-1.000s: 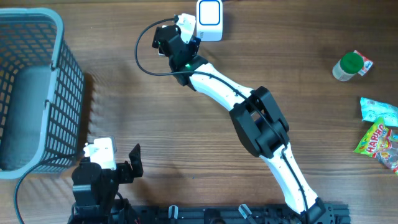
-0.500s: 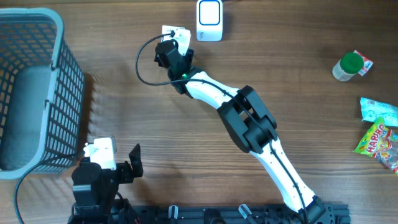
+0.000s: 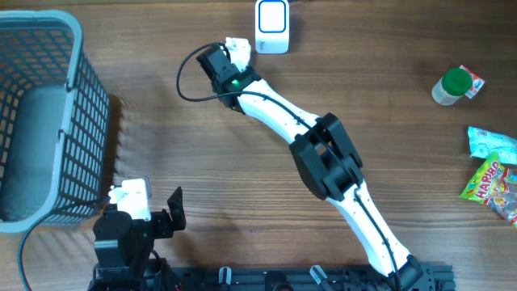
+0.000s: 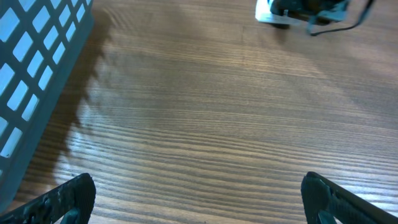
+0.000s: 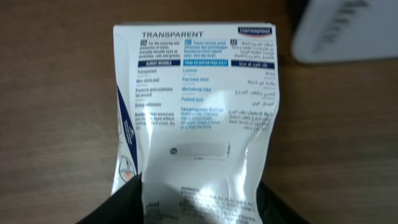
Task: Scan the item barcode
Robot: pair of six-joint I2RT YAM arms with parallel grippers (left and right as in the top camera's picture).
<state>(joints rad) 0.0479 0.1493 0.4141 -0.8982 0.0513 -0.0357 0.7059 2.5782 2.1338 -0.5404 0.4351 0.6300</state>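
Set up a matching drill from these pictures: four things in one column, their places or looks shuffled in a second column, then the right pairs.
Things
1. basket
2. scanner
3. bottle
4. plaster packet

Places
A. between the fingers of the right gripper
B. far left in the overhead view, grey-blue grid walls
C. upper right in the overhead view, green cap
D. top middle in the overhead view, white, just beyond the packet

Pairs: 1-B, 2-D, 3-C, 4-A
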